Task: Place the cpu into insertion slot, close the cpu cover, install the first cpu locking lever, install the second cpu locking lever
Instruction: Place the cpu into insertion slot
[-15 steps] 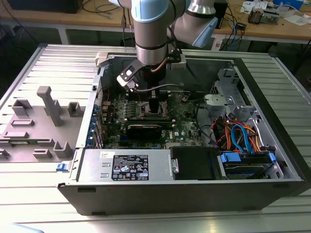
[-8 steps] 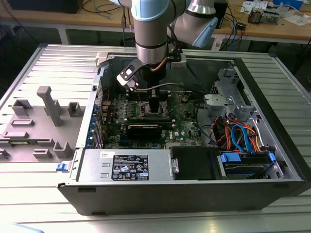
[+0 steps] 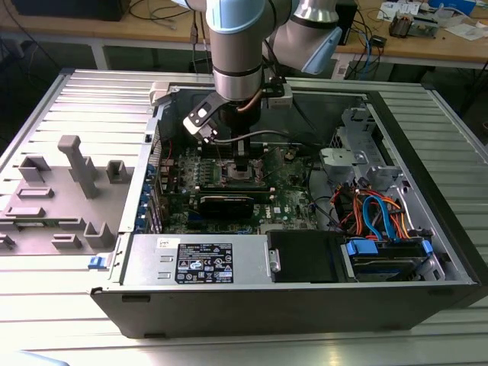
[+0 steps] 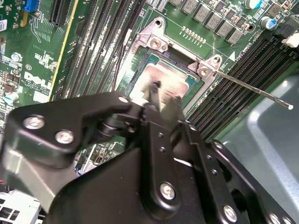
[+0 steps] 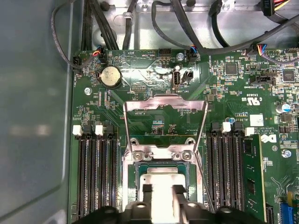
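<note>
In the second wrist view, the black end effector point(image 4: 163, 95) is seen closest to the lens. Its fingers point(image 4: 174, 106) are set a narrow gap apart, and nothing is held between them. Just past the tips, the cpu point(image 4: 161, 74) is seen lying flat in the insertion slot point(image 4: 176, 55) with its silver top up; whether the tips touch it cannot be told. A thin locking lever point(image 4: 252, 88) is angled out from the socket's corner, across the memory slots point(image 4: 243, 60).

In the first wrist view, the end effector point(image 5: 162, 189) is shown directly over the cpu point(image 5: 163, 179), which is framed by the insertion slot point(image 5: 136, 179). The cpu cover point(image 5: 164, 99) is swung open away from the socket, and the green motherboard point(image 5: 224, 93) is seen through its window. Memory slots point(image 5: 96, 177) are ranged on both sides of the socket, and the locking lever point(image 5: 205, 184) runs beside it. A coin cell point(image 5: 111, 76) is mounted beyond the cover.

In the exterior view, the arm point(image 3: 239, 53) is seen reaching down into an open computer case point(image 3: 305, 305), with the end effector point(image 3: 241, 166) at the socket. A long black card point(image 3: 226, 203) lies just in front of it, and the power supply point(image 3: 200, 261) nearer still. The case is carried on a ribbed desk point(image 3: 450, 130), and a grey fixture point(image 3: 72, 171) stands at the exterior view's left.
</note>
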Robot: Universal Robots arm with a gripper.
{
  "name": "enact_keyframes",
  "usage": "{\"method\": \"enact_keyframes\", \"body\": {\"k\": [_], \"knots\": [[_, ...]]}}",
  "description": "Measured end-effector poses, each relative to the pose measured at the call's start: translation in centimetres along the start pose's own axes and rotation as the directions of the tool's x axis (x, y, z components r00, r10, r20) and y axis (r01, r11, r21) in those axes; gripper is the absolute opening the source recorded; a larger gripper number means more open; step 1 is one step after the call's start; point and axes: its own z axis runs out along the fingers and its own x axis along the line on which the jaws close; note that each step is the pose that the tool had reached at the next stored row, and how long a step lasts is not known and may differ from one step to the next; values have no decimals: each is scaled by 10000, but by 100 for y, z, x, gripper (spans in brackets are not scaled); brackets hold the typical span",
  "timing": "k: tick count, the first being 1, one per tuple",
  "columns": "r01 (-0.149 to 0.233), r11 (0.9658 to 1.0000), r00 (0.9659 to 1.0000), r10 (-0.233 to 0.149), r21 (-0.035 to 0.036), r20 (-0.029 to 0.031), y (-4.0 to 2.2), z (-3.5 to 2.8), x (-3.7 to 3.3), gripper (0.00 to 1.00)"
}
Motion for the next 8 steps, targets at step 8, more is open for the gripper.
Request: {"method": "enact_keyframes", "body": {"k": [8], "knots": [[-1, 9992, 10000, 1, 406, -16, 8, 2, 0, 11]]}}
